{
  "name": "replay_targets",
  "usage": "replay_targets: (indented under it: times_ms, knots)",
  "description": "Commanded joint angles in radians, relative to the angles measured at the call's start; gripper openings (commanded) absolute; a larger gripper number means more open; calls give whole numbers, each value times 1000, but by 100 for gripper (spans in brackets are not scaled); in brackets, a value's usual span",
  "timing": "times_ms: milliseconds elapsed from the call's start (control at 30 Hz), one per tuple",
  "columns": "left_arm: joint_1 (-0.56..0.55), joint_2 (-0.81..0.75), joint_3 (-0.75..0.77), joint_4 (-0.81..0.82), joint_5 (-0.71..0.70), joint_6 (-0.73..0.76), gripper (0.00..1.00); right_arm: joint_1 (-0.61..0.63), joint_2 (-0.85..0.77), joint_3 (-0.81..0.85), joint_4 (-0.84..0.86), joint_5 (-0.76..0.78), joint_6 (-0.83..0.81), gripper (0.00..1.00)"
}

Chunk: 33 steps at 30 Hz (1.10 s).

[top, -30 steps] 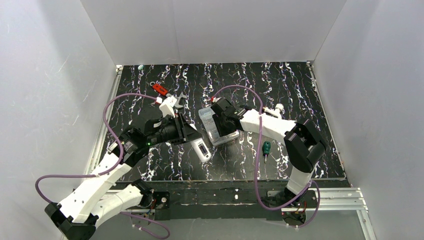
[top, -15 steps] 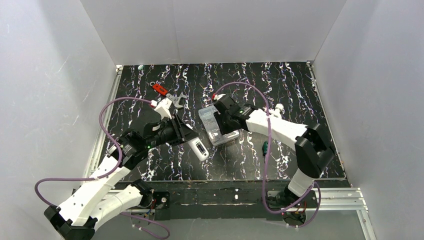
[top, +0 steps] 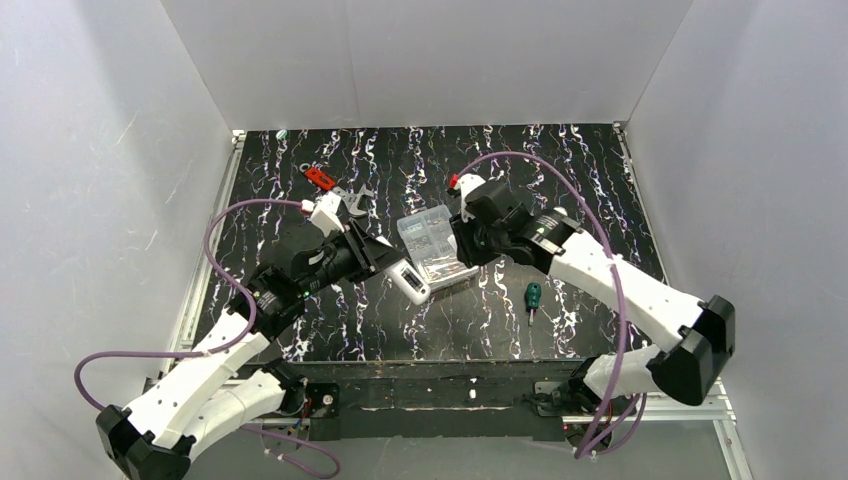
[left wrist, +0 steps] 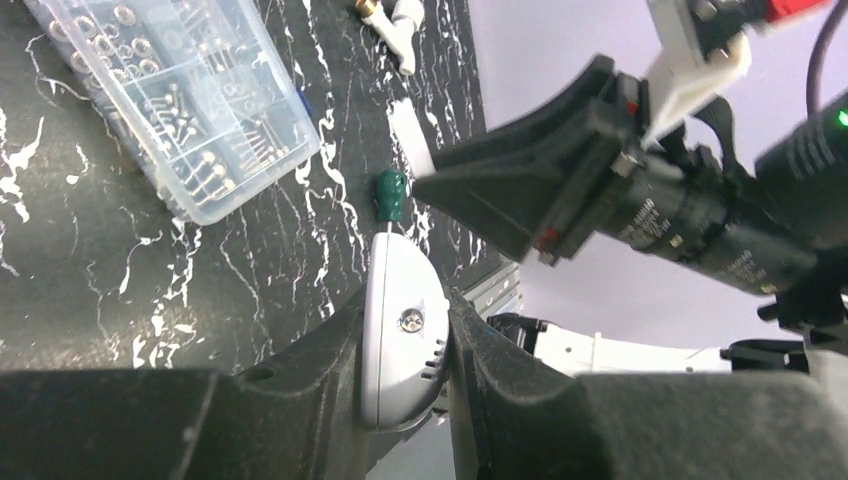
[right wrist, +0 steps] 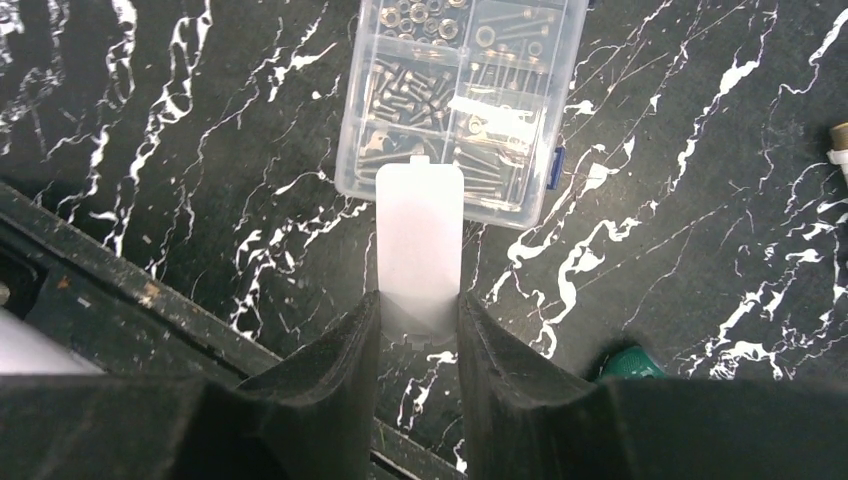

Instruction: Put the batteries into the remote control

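Observation:
My left gripper (top: 393, 267) is shut on the white remote control (top: 411, 284) and holds it tilted beside the clear box. In the left wrist view the remote (left wrist: 400, 335) sits edge-on between the fingers, with a screw and small slots showing. My right gripper (top: 459, 243) is shut on a thin flat white cover plate (right wrist: 420, 245), held above the near end of the clear box. The right gripper also shows in the left wrist view (left wrist: 440, 180), close to the remote. No batteries show in any view.
The clear compartment box of screws and nuts (top: 434, 246) lies between the two grippers and also shows in the right wrist view (right wrist: 460, 100). A green-handled screwdriver (top: 533, 296) lies to its right. A red-handled tool (top: 320, 178) and a wrench (top: 355, 201) lie at the back left.
My left gripper has carried the remote a little nearer to the clear box. My right arm has swung its elbow out to the right and its gripper has drawn back from over the box.

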Motion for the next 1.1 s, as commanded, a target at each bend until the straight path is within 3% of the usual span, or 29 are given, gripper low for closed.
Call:
replay_targets:
  times_ms: [0,233,400,600,1067]
  knots:
    - [8,16,-16,176,-14,-42,0,7,-95,70,-55,-49,-35,33]
    - [8,96,2,284,20,-79,0,17,-147,173,-141,-178,-54,33]
    - [8,127,38,260,28,-81,0,37,-167,194,-177,-236,-77,33]
    - [8,145,77,176,15,-77,0,86,-149,223,-186,-236,-80,33]
    - [8,159,89,153,10,-97,0,127,-62,284,-194,-219,-108,32]
